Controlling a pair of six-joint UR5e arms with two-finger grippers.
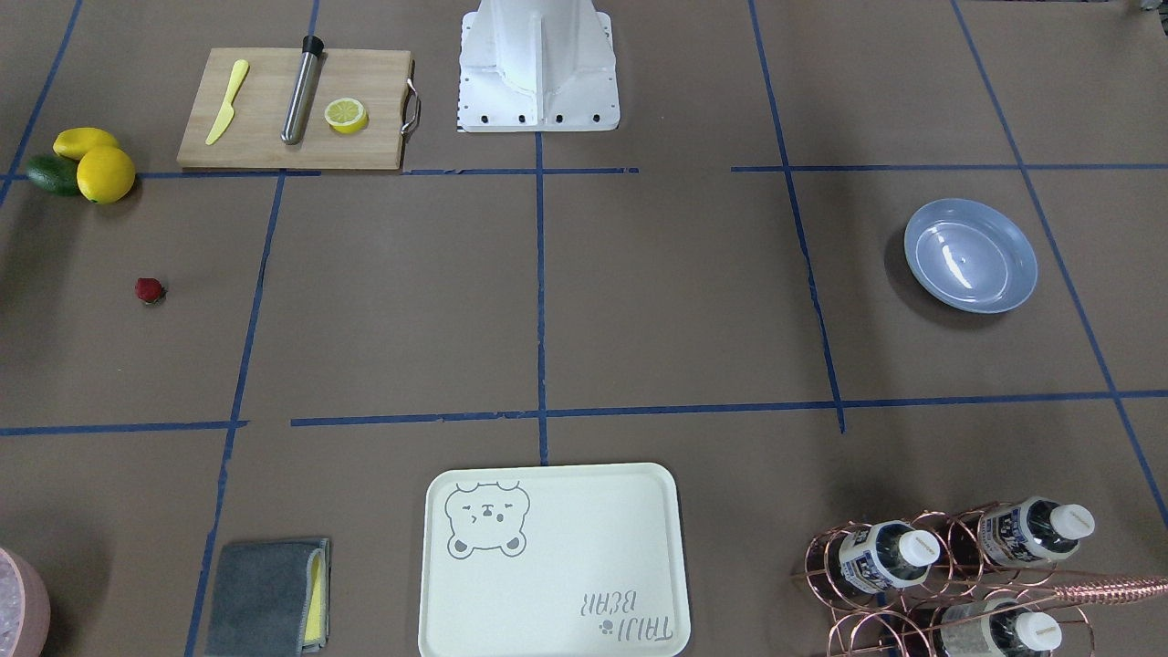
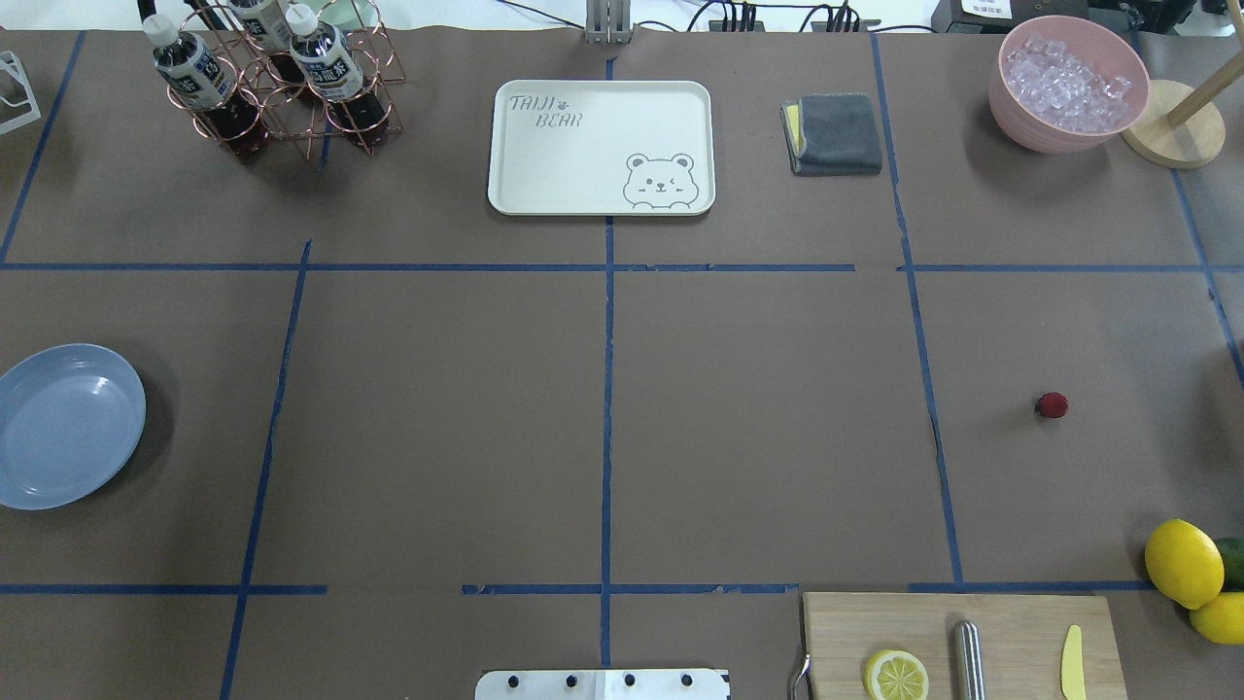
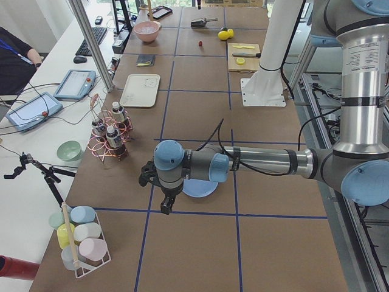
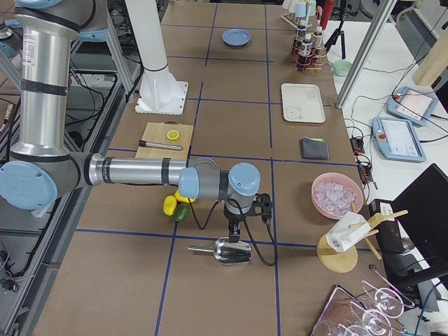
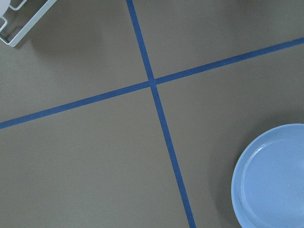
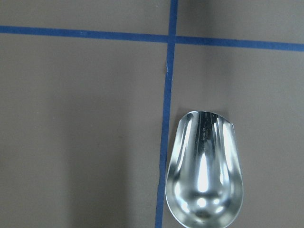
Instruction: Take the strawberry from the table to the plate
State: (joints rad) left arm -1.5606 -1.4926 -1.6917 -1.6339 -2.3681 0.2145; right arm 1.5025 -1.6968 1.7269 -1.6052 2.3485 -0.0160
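The small dark-red strawberry [image 1: 149, 290] [image 2: 1051, 404] [image 3: 200, 43] lies alone on the brown paper table [image 2: 758, 428], toward the robot's right side. The light-blue plate [image 1: 970, 255] [image 2: 68, 425] [image 4: 236, 36] [image 5: 273, 180] stands empty at the robot's far left. My left gripper [image 3: 165, 205] hangs just beside the plate [image 3: 203, 188], empty but seen only from the side, so I cannot tell whether it is open or closed. My right gripper [image 4: 234, 236] points down over a metal scoop [image 4: 231, 252] [image 6: 204, 171], far from the strawberry; I cannot tell whether it is open or closed either.
A cutting board [image 1: 292, 108] carries a lemon half, a yellow knife and a metal rod. Lemons [image 1: 105, 173] lie near the strawberry. A bear tray [image 2: 601, 146], grey cloth [image 2: 834, 133], bottle rack [image 2: 272, 83] and ice bowl [image 2: 1069, 83] line the far edge.
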